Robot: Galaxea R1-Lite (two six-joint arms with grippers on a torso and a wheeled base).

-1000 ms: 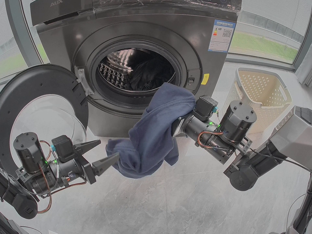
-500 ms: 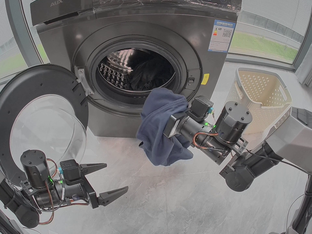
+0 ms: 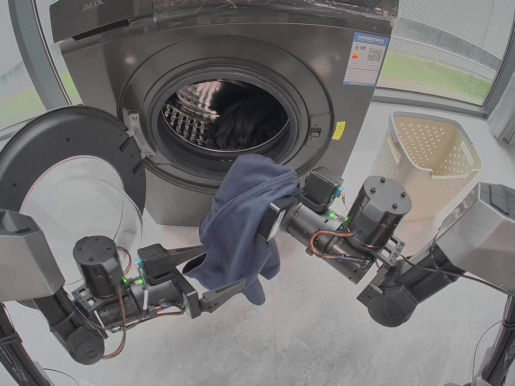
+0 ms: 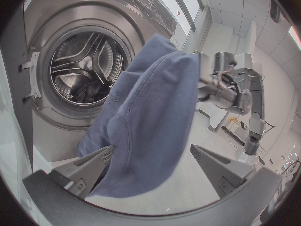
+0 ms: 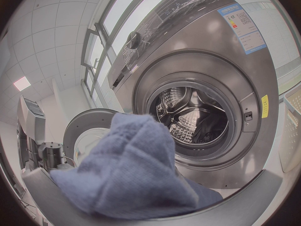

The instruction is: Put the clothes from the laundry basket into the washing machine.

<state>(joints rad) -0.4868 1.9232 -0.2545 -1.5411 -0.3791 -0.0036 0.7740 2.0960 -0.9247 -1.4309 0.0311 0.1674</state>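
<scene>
A dark blue garment (image 3: 244,215) hangs in front of the washing machine (image 3: 225,44), just below its open drum (image 3: 225,116). My right gripper (image 3: 266,216) is shut on the garment's top, and the cloth (image 5: 131,170) covers its fingers. My left gripper (image 3: 214,274) is open at the garment's lower end. The hanging fabric (image 4: 150,120) lies between its two spread fingers (image 4: 91,167). Dark clothes (image 3: 249,124) lie inside the drum. The cream laundry basket (image 3: 434,156) stands to the right of the machine.
The round machine door (image 3: 70,156) is swung open to the left, close behind my left arm. Grey tiled floor (image 3: 300,328) spreads out in front of the machine. Glass walls (image 3: 445,54) run behind the machine and the basket.
My right gripper has carried the garment a little to the left, away from the drum mouth. My left gripper first dropped low, then came up and right, so its open fingers flank the garment's lower end.
</scene>
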